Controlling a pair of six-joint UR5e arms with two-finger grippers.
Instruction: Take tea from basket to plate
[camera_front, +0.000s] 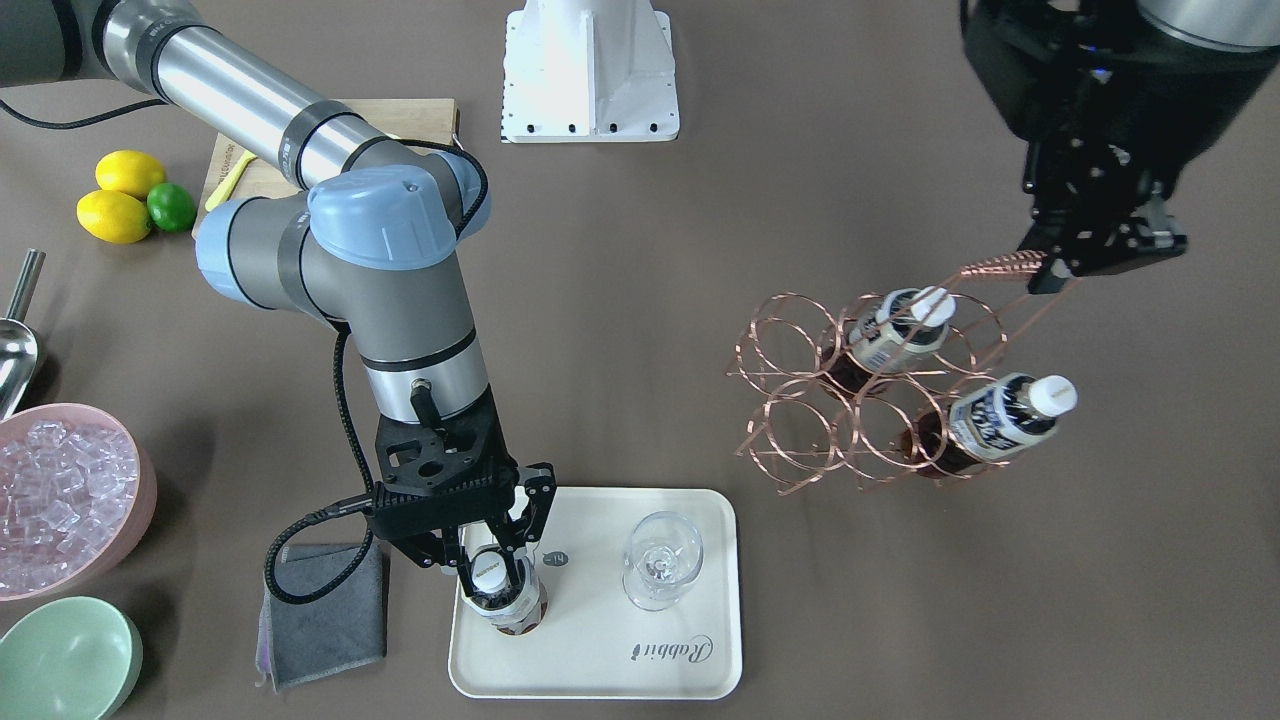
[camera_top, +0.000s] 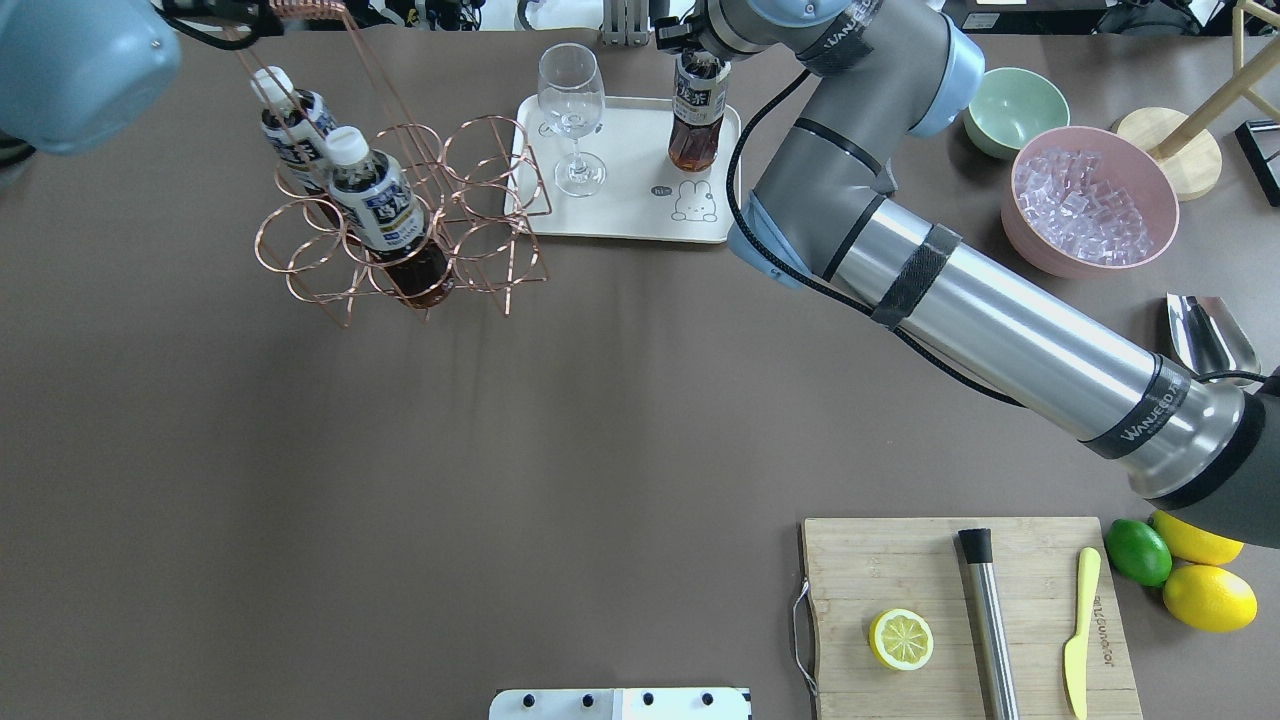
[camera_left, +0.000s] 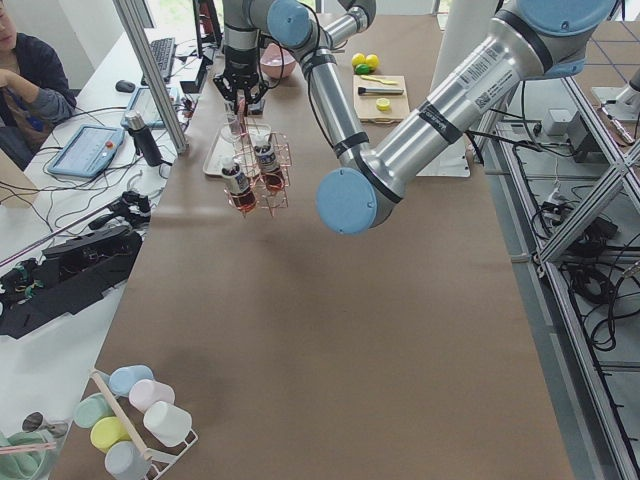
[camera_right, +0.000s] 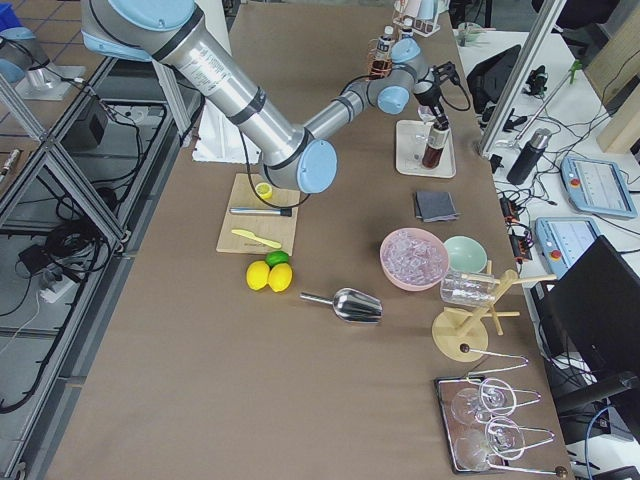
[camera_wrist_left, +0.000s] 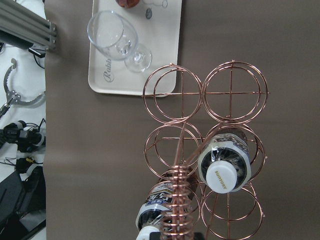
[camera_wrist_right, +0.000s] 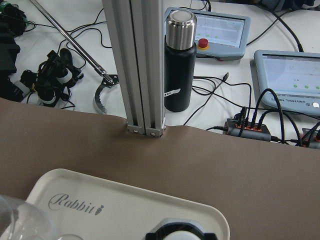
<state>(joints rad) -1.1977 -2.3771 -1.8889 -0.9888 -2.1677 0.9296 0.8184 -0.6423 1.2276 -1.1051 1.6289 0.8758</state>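
One tea (camera_front: 505, 600) stands upright at the corner of the plate (camera_front: 600, 650), a cream tray marked "Rabbit". My right gripper (camera_front: 495, 572) is shut on its neck just under the white cap (camera_wrist_right: 175, 233). The same tea (camera_top: 697, 125) shows in the overhead view on the plate (camera_top: 620, 210). The copper wire basket (camera_front: 838, 400) hangs tilted above the brown table, apart from the plate. Two more teas (camera_front: 895, 330) (camera_front: 990, 418) lie in its rings. My left gripper (camera_front: 1050, 270) is shut on the basket's coiled handle (camera_wrist_left: 180, 200).
A wine glass (camera_front: 660, 570) stands on the plate beside the held tea. A grey cloth (camera_front: 325, 620), a pink bowl of ice (camera_front: 60, 490) and a mint-green bowl (camera_front: 65, 660) lie beyond the right arm. A cutting board (camera_top: 960, 610) sits near the robot.
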